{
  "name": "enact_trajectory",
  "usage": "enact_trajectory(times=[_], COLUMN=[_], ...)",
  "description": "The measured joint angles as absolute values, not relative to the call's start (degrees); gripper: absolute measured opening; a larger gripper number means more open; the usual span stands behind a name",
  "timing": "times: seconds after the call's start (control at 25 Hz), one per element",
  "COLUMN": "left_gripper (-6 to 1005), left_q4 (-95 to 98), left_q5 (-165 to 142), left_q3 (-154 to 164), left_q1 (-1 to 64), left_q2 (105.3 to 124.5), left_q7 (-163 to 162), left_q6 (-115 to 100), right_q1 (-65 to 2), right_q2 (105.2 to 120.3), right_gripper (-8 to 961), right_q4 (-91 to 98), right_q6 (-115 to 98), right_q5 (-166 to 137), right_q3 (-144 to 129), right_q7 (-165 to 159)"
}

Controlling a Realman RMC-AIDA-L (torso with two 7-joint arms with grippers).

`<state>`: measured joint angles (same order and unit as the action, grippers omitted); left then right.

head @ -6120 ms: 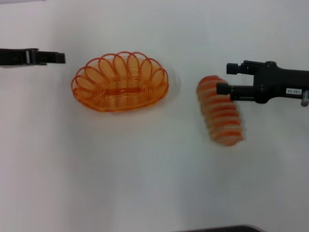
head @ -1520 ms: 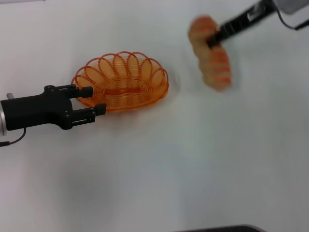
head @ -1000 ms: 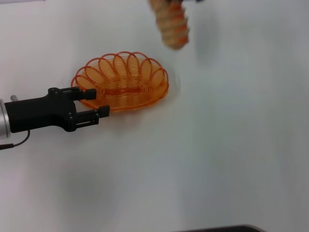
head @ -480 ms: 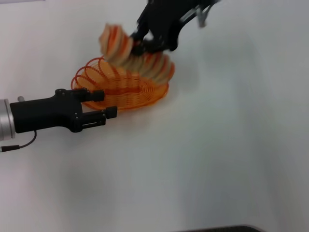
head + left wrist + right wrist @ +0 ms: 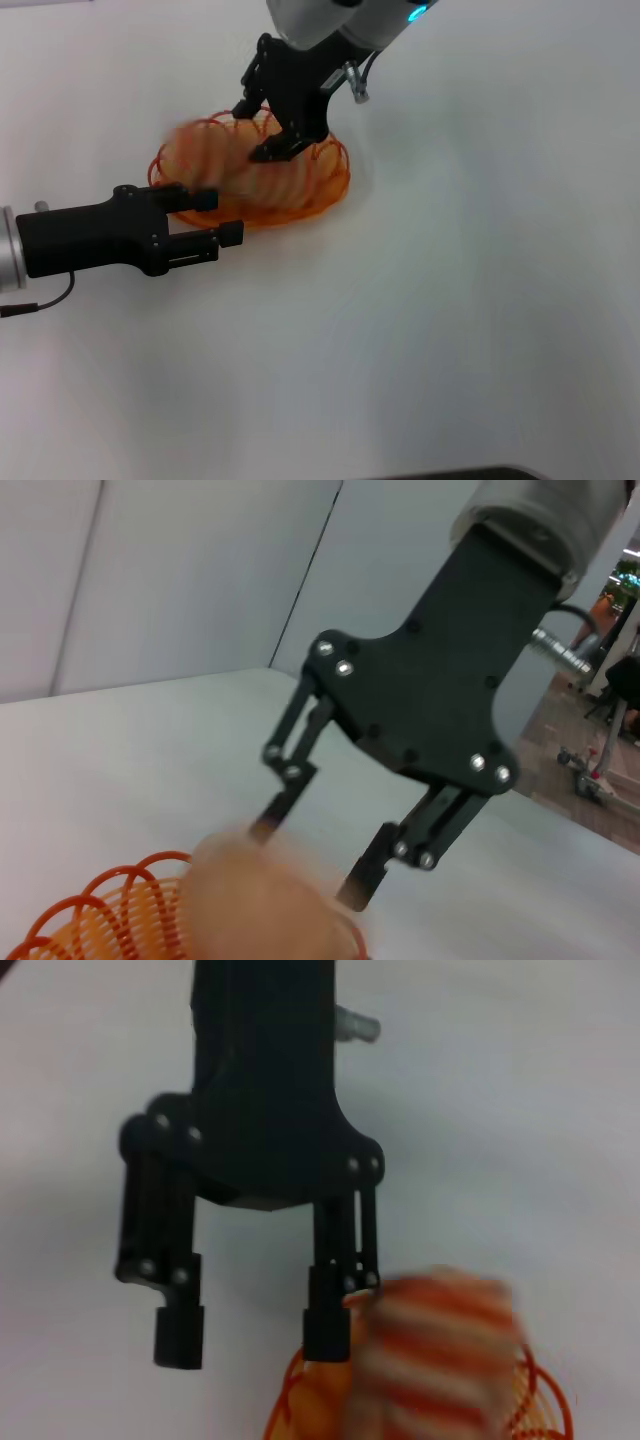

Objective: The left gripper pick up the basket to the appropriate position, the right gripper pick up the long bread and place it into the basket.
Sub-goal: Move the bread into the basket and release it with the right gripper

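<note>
Bread's dropped from my right gripper [image 5: 262,132], jaws now spread, the long bread [image 5: 232,168] in the basket [image 5: 325,185] upper left; left gripper [image 5: 222,215], jaws apart, could knock the rim.

baskets: 1 [image 5: 325,185] | long breads: apparently 1, blurred [image 5: 225,165] | grippers: 2 [image 5: 215,215] [image 5: 258,130]

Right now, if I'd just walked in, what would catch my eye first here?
Probably the oval orange wire basket on the white table, with a blurred tan, red-striped long bread lying across it. Just above it hangs the right gripper, its black fingers spread open over the loaf. The left gripper, black on a silver-grey arm, sits open at the basket's near left rim.
</note>
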<state>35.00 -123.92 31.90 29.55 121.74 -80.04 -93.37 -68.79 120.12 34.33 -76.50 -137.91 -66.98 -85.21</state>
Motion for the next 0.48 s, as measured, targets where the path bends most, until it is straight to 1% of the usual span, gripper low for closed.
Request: enact_trajectory(times=[0.16,0.4,0.48], left_gripper=[649,650,650], left_q4=[35.05,35.09,35.17], left_q5=[-123.92,-123.92,-123.92], left_q3=[31.91,31.67,31.47], left_q1=[29.55,29.73,29.80], left_q2=[121.62,121.44,121.36], left_q7=[-80.46,-80.98,-81.26], left_q6=[-93.47,-93.50,-93.27], right_q1=[-68.87,-66.46,-64.18], right_q2=[120.18,119.50,119.35], right_gripper=[348,602,748], right_q4=[34.08,34.75,35.76], right_q6=[-75.49,-74.94,-75.18], right_q5=[-137.29,-131.86,-129.28], right_q3=[-67.20,-65.72,-63.85], right_q7=[-84.81,-83.86,-83.85])
